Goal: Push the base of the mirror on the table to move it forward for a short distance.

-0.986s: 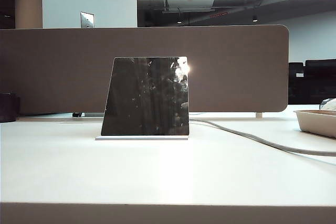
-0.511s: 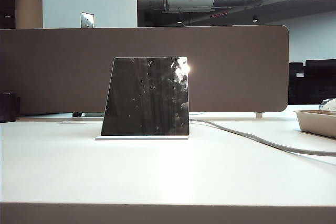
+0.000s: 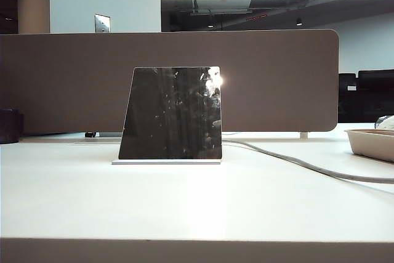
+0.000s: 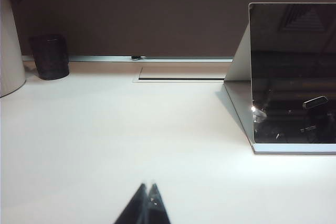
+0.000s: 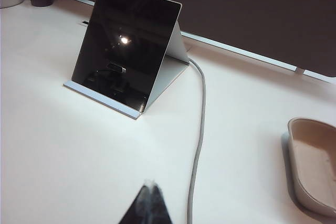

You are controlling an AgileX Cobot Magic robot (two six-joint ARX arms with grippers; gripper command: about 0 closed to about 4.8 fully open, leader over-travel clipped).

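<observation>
I see nothing moved: both my left end effector (image 4: 148, 203) and right end effector (image 5: 148, 200) hover pressed together near the tabletop's (image 3: 197, 207) front edge, the base of the mirror (image 3: 166, 162) unpushed.

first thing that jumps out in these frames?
The mirror: a dark glossy panel standing mid-table on its thin pale base, in front of the brown divider. A grey cable trails from behind it toward the right, where a beige tray sits at the edge. Both grippers, left and right, are shut and hang short of the mirror, touching nothing.
</observation>
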